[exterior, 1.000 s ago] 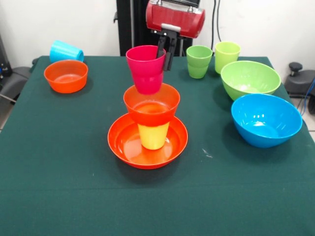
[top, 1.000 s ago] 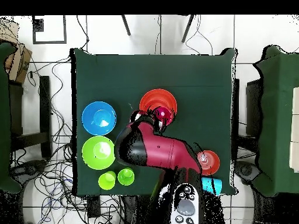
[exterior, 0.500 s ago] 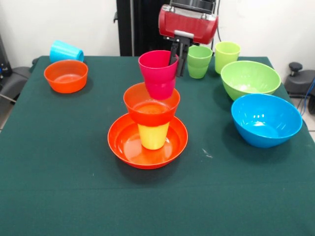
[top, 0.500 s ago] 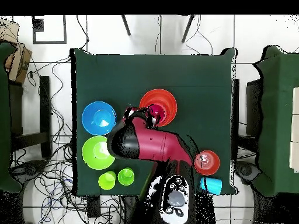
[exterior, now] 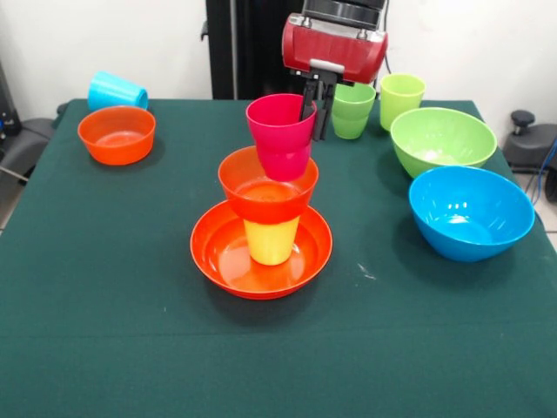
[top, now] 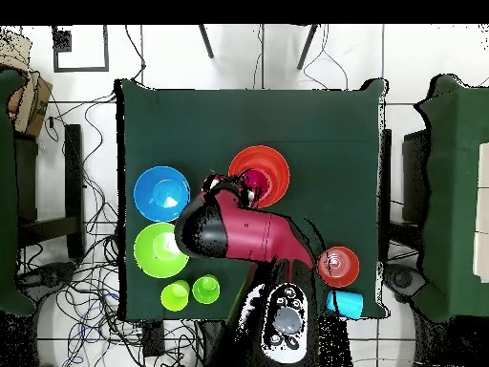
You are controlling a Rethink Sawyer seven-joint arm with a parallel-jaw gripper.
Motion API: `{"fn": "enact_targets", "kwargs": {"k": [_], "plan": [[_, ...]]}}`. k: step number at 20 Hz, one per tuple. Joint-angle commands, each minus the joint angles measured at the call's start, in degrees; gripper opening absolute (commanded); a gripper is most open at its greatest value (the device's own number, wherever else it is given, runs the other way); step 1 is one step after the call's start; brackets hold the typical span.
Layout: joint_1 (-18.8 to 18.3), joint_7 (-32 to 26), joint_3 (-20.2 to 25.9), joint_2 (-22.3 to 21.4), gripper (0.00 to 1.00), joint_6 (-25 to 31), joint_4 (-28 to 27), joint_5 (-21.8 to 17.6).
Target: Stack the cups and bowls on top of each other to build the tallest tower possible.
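- The pincer [exterior: 318, 103] is gripping the pink cup [exterior: 280, 135] by its rim. A second ago the cup was hanging over the small orange bowl [exterior: 267, 185]; now it is still over that bowl, slightly closer to the green cups [exterior: 352, 109].
- The tower [exterior: 264, 228] near the bench's middle is waiting for it.
- Another orange bowl [exterior: 117, 133] and the blue cup [exterior: 116, 91] are sitting by a far corner, out of the way.

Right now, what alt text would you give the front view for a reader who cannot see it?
The robot's gripper holds a pink plastic cup by its rim, tilted, its base just over a small glossy orange bowl that sits on a yellow cup in a wide orange bowl. Other cups and bowls stand apart on the green table.
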Motion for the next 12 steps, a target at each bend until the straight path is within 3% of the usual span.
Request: {"fn": "enact_targets", "kwargs": {"k": [1,12], "plan": [[-0.90,4.14,4.92,0.58,0.00,6.75,-2.63,0.42],[-3.06,4.33,6.56,-0.11,0.00,3.53,1.58,-0.63]]}}
